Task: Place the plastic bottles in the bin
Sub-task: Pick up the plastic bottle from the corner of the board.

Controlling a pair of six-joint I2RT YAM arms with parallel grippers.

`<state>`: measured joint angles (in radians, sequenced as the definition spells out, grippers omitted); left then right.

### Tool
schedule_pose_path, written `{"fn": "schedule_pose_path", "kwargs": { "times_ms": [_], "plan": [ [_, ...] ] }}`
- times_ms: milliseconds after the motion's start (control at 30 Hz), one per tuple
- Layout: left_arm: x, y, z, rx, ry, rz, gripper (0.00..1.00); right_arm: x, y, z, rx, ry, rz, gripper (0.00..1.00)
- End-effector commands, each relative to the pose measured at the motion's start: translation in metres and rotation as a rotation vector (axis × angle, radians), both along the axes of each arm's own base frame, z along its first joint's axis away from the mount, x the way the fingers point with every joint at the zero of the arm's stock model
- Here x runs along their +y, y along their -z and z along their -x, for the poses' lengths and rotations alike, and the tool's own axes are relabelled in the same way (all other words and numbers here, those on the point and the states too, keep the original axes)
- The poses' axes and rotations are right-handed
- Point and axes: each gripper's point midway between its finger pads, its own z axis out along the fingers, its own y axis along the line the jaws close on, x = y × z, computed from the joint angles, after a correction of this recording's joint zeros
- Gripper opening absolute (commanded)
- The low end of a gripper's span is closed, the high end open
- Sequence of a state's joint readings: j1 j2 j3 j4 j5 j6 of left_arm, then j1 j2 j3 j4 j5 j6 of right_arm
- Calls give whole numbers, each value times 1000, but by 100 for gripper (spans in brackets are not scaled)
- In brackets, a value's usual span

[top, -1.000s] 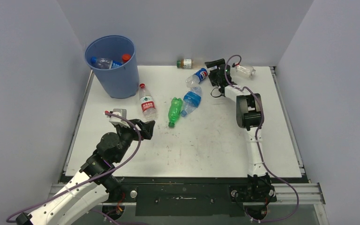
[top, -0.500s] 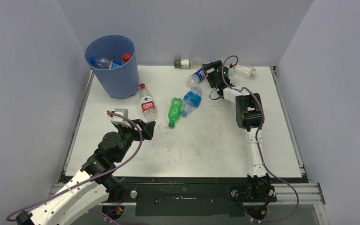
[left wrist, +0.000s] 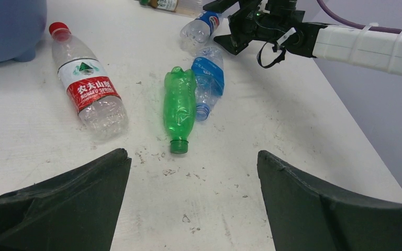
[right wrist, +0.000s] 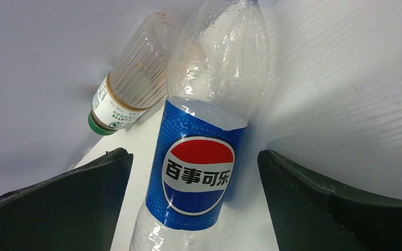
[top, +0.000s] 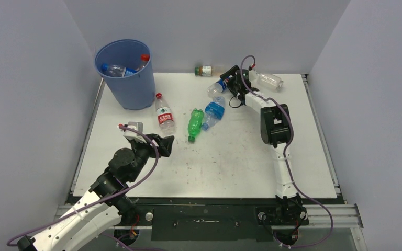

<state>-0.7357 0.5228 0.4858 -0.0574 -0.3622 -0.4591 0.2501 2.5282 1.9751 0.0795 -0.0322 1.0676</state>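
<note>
Blue-label Pepsi bottle [right wrist: 196, 175] — right claw [top: 229, 81] nearer

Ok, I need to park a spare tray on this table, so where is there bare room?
Bare: the near middle, from the green bottle to the near edge of the table; also the strip right of the right arm. Crowded: the far middle, where the Pepsi bottle, blue-label bottle and right pincer cluster.

"百事可乐" on Pepsi bottle [right wrist: 196, 172]; "农夫山泉" on red-label bottle [left wrist: 86, 86].

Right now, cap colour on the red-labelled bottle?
Red cap; red-labelled bottle shows best in left wrist view.
</note>
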Motion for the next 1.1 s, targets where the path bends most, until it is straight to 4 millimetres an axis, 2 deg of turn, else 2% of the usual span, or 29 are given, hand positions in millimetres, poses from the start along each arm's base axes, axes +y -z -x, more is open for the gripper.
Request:
{"fn": "schedule_pose_path", "kwargs": {
  "times_ms": [0, 33, 267, 433, 567, 700, 833, 933, 1067],
  "plan": [
    [-2, -20, 3, -48, 16, 36, 90, -9, 111, 53, 330, -40, 139, 97],
    [-2, -21, 3, -50, 15, 37, 90, -6, 114, 55, 335, -49, 134, 99],
    [-2, -23, 5, -57, 16, 39, 90, 2, 129, 63, 354, -83, 83, 67],
    [-1, -23, 6, -60, 14, 37, 90, 3, 116, 63, 325, -94, 62, 49],
    [1, -26, 7, -70, 7, 39, 90, 0, 89, 57, 261, -87, 42, 41],
    [4, -29, 7, -78, -3, 34, 90, -4, 38, 49, 115, -57, -54, 37],
    [9, -34, 8, -95, -19, 33, 90, -8, -36, 45, -80, -54, -158, 36],
    [14, -40, 9, -115, -34, 36, 90, -8, -88, 54, -199, -78, -175, 35],
    [19, -47, 10, -137, -48, 41, 90, -13, -153, 82, -351, -111, -199, 34]
  ]
}}
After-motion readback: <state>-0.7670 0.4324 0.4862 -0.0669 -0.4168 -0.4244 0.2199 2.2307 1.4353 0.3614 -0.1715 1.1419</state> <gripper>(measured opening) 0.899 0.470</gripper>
